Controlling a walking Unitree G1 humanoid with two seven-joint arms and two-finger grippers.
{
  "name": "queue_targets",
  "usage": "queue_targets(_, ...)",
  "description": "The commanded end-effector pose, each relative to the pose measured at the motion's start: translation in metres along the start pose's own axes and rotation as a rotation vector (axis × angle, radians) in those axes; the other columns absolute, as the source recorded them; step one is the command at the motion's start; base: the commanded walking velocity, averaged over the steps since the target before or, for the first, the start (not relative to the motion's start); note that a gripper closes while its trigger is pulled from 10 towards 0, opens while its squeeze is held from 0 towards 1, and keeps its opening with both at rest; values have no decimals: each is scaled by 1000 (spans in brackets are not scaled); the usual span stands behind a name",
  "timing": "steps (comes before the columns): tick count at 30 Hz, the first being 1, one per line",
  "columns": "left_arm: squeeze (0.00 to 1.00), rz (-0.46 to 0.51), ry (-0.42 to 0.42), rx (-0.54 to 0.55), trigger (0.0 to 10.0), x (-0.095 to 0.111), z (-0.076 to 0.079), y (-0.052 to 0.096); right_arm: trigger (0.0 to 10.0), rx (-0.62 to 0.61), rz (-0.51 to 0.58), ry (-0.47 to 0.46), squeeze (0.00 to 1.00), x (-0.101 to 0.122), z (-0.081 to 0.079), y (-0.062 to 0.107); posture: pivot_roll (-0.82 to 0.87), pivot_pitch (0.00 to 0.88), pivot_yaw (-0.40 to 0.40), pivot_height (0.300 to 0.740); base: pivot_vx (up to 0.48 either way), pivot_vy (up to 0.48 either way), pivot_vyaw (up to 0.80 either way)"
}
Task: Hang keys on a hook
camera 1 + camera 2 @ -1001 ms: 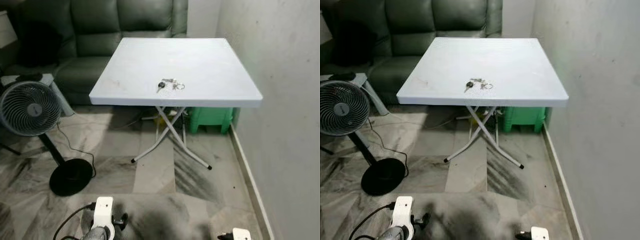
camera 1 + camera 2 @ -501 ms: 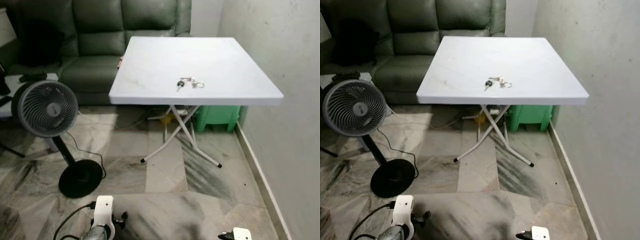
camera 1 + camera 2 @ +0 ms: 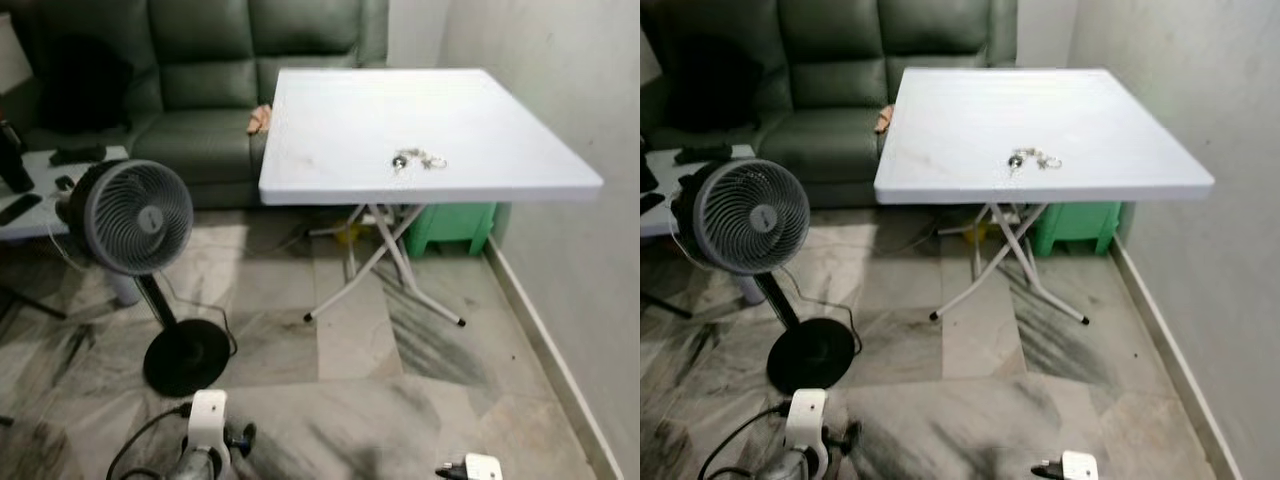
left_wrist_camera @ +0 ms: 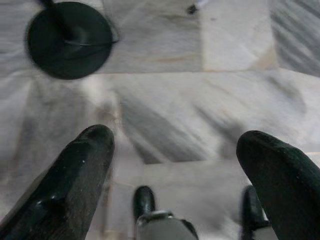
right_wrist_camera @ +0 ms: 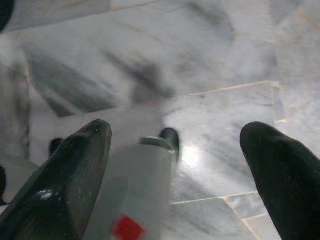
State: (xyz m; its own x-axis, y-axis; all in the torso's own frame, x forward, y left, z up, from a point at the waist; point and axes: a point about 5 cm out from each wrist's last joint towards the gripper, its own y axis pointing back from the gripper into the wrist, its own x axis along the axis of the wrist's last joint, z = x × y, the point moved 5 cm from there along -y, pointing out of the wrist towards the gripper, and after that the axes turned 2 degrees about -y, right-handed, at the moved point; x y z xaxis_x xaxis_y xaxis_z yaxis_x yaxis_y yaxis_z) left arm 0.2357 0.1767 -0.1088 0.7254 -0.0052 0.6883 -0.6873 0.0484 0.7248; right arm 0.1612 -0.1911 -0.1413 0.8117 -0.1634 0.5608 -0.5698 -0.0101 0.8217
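One bunch of keys (image 3: pixel 417 159) lies on the white folding worktop (image 3: pixel 330 130), near its front edge and about midway across. Both arms hang low over the marble floor (image 3: pixel 970 350), well short of the worktop. The left gripper (image 4: pixel 175 155) has its fingers spread wide with nothing between them; the right gripper (image 5: pixel 175 150) is the same. A standing fan (image 3: pixel 138 217) is to the left, a green sofa (image 3: pixel 190 70) behind.

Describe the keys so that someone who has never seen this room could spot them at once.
Find the white folding table by the right wall, before the green sofa. Near its front edge lies the bunch of keys, small, dark and metallic, the sole thing on the white top.
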Motion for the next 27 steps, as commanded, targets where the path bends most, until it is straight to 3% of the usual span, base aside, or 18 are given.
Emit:
queue_targets(1, 0, -4, -12, 13, 10000, 0, -6, 1, 10000, 16, 5, -6, 0, 2, -6, -1, -59, 0, 11, 740, 0, 0, 0)
queue_targets(16, 0, 20, 0, 10, 10000, 5, -5, 0, 10000, 20, 15, 14, 0, 5, -6, -2, -55, 0, 7, 740, 0, 0, 0)
queue_targets(20, 0, 65, -34, 6, 10000, 17, -3, -2, 10000, 34, 77, 45, 0, 22, -9, -4, -54, 0, 10, 740, 0, 0, 0)
queue_targets(27, 0, 251, 14, -46, 10000, 60, -1, -2, 10000, 116, 315, 158, 0, 85, -31, -5, -49, 0, 6, 740, 0, 0, 0)
